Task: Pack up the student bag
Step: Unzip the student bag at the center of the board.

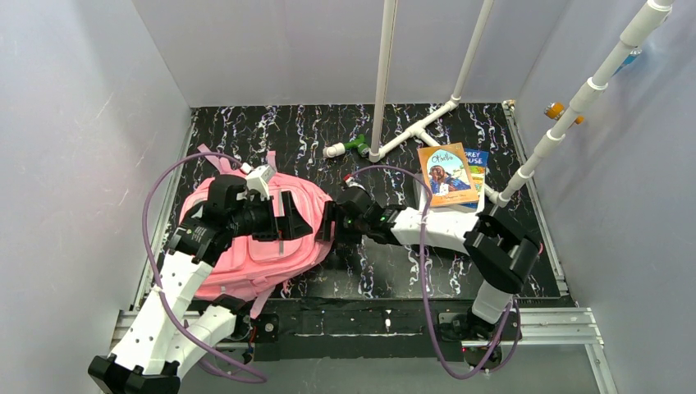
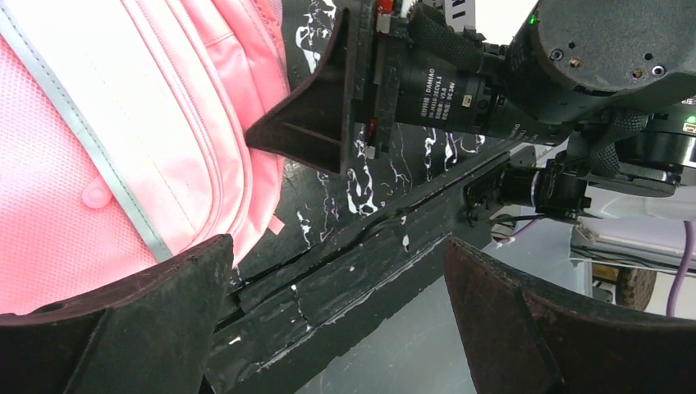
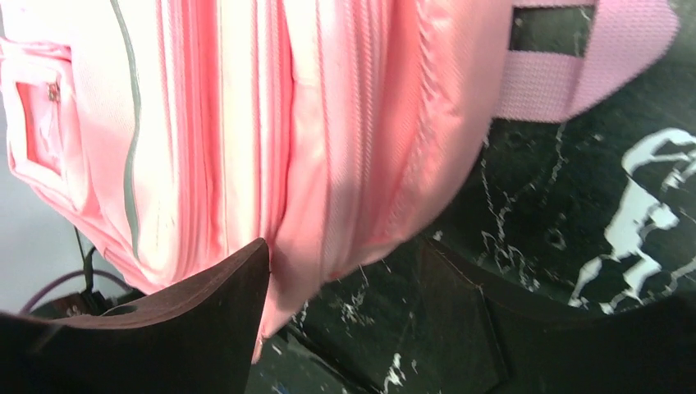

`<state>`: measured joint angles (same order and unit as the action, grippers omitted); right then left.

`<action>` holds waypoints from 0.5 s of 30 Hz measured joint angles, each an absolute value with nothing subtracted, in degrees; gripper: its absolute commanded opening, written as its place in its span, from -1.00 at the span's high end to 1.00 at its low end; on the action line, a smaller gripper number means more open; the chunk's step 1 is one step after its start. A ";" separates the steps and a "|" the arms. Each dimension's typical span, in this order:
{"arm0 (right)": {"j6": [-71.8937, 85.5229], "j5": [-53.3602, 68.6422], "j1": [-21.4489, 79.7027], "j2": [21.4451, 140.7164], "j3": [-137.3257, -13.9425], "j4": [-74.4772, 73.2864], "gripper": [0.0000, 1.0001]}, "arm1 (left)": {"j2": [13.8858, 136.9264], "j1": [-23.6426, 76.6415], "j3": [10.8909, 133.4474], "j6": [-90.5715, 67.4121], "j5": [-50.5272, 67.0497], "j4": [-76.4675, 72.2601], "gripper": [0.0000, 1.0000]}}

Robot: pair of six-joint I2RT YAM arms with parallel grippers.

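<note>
- Bag (image 1: 246,267): right gripper (image 3: 345,279), half-open, straddles its side seam, seemingly not yet pinching; it should close squarely on fabric.
- Left gripper (image 2: 336,279) gapes wide, empty.

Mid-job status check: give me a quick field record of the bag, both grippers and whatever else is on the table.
bag: pink backpack lying on the left of the table
left gripper: open, empty, over the bag's right edge
right gripper: jaws apart at the bag's side, fabric beside one finger
other items: two overlapping books at back right, by the white pipe frame
</note>
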<state>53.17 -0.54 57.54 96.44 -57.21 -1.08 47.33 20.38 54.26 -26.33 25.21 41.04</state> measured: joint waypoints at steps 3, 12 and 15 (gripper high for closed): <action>54.11 -2.31 58.54 99.09 -59.64 -0.75 -0.48 | 47.33 20.38 54.24 -25.71 24.64 41.69 -0.99; 54.22 -5.76 60.51 101.12 -61.45 -0.86 0.65 | 47.24 20.38 51.94 -25.02 24.71 42.52 -0.99; 54.08 -5.37 60.71 101.97 -62.72 -1.45 0.95 | 47.24 20.51 51.20 -24.64 24.84 42.57 -0.99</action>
